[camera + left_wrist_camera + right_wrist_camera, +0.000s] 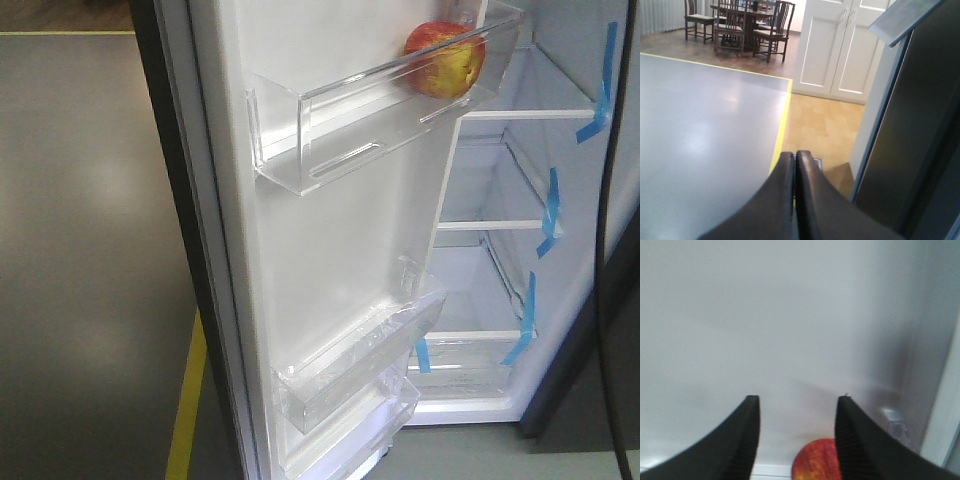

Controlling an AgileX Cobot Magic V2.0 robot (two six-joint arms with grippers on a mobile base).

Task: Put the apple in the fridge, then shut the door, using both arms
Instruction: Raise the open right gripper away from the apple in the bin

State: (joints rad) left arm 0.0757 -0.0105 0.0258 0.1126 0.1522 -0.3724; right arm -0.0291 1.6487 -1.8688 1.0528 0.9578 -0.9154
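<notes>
The red and yellow apple [445, 58] rests in the top clear bin [330, 125] on the white inner face of the open door [330, 260]. Behind it the fridge [520, 230] shows white shelves and blue tape strips. In the right wrist view my right gripper [797, 402] is open, its fingers a little way apart above the apple [815, 460], which sits low between them, apart from both pads. In the left wrist view my left gripper [795, 155] is shut with nothing in it, beside the dark outer face of the door [910, 135]. Neither gripper shows in the front view.
Two lower clear bins [350, 365] hang on the door. A yellow floor line [190, 400] edges the grey floor. In the left wrist view, white cupboards [840, 45] and a dining table with chairs [740, 25] stand far back. A black cable [605, 250] runs down the right edge.
</notes>
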